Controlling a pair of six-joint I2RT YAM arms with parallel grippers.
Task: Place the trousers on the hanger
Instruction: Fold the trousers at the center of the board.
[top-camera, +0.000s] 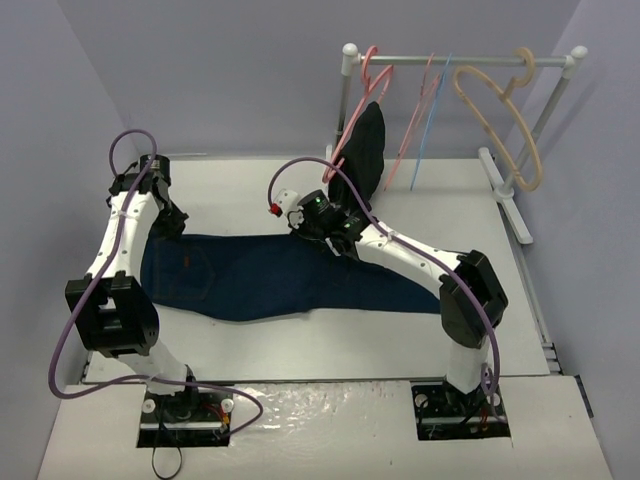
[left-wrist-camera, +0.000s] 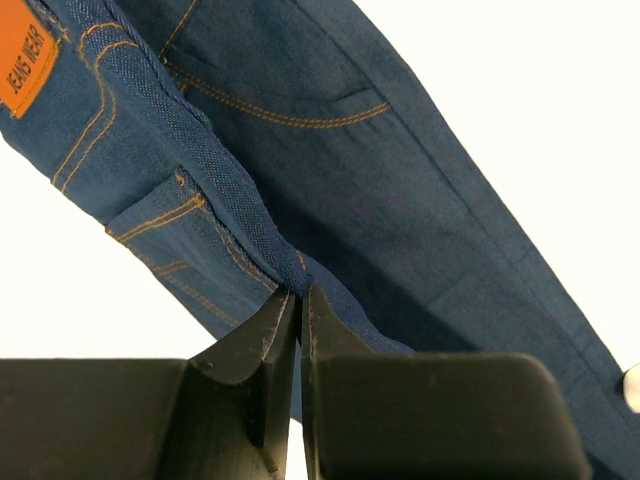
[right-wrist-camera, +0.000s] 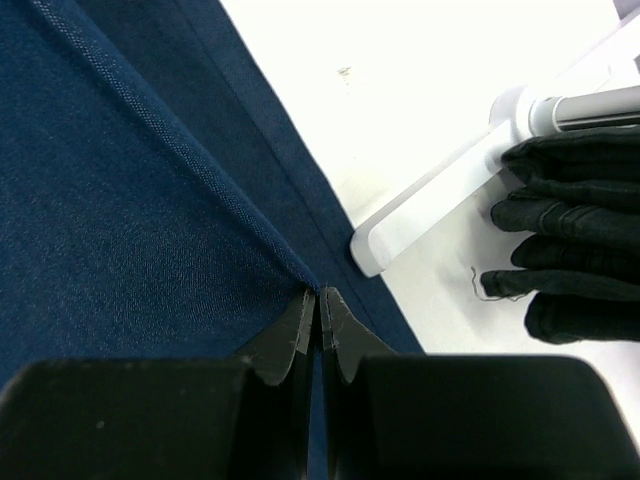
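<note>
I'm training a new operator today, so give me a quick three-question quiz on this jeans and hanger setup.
1. True or false: the trousers hang on the light-blue hanger at the rack.
2. Pick one. The left gripper is: A) open above the trousers; B) shut on a folded edge of the trousers; C) holding the light-blue hanger.
3. Short answer: besides the left gripper, what else pinches the trousers, and where does the cloth lie?

Key:
1. False; they lie flat on the table.
2. B.
3. The right gripper, shut on an edge of the leg; the cloth lies on the table.
</note>
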